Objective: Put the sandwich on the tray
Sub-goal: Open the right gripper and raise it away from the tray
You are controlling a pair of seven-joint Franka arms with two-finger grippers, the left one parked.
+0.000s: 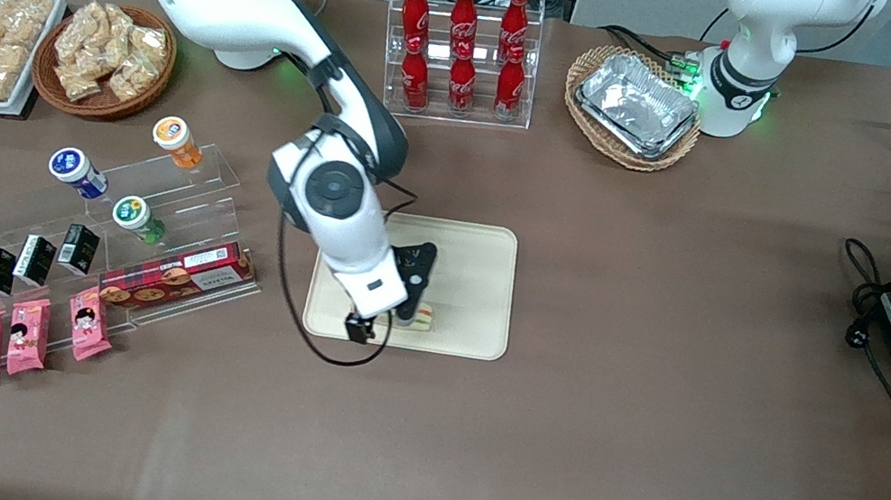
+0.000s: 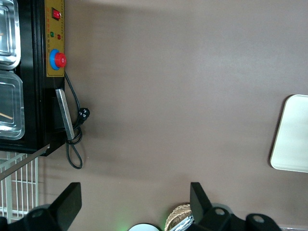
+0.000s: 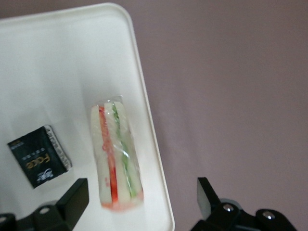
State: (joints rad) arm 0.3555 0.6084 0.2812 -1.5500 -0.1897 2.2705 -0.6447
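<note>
The sandwich (image 3: 116, 156) lies on the tray (image 3: 57, 62) beside a small black packet (image 3: 39, 156), the gripper (image 3: 139, 202) above it spread wide and empty (from the front the arm mostly hides it).

A small black packet (image 3: 39, 162) lying on the tray (image 3: 57, 62), beside the sandwich (image 3: 115, 156), carried pale lettering that looked like "FACE", with a line of smaller print above it too fine to read. The red bottles (image 1: 461, 47) in the clear rack bore white script in the Coca-Cola style. The long red box (image 1: 177, 276) on the acrylic stand had a label whose words could not be made out. The end effector (image 3: 139, 202), its fingers spread apart above the tray's rim, showed no lettering.
</note>
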